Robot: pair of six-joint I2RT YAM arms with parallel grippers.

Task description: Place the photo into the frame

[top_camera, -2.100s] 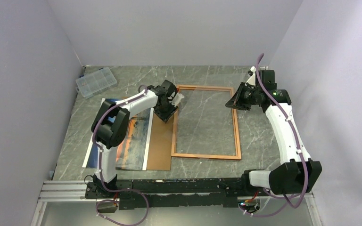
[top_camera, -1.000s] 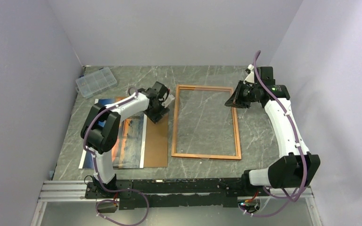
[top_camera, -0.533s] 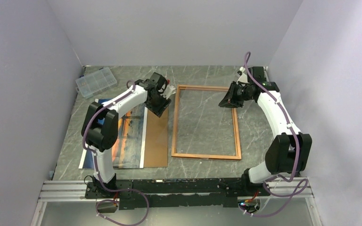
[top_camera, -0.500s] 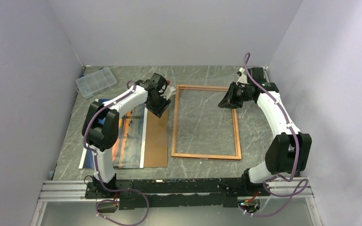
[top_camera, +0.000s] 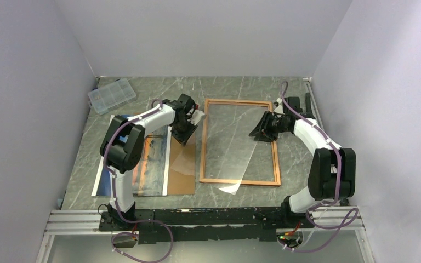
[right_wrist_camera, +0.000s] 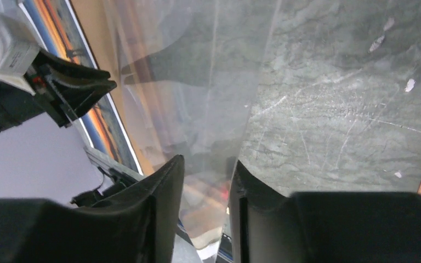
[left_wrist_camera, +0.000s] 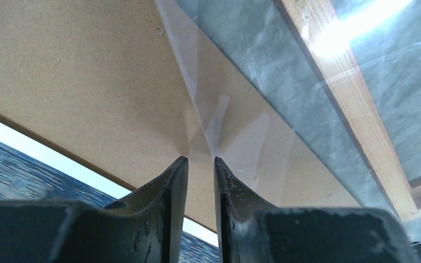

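The frame (top_camera: 274,153), with its red-orange border, lies flat mid-table. Its clear pane (top_camera: 235,164) slants across the left rail, one corner past the near rail. The sunset photo (top_camera: 142,159) lies to the left, partly on the brown backing board (top_camera: 182,175). My left gripper (top_camera: 186,138) hovers over the board (left_wrist_camera: 77,71), jaws narrowly open (left_wrist_camera: 199,159), the pane's edge (left_wrist_camera: 225,120) at the right fingertip. My right gripper (top_camera: 252,134) is over the frame's inside, open (right_wrist_camera: 207,160), with the pane (right_wrist_camera: 197,82) passing between its jaws.
A clear organizer box (top_camera: 112,95) sits at the back left corner. Walls close in the table on the left, back and right. The frame's wooden rail (left_wrist_camera: 356,109) runs just right of my left gripper.
The right gripper came down and left over the frame and its jaws opened. The left jaws narrowed. The clear pane now shows slanted across the frame's left rail.
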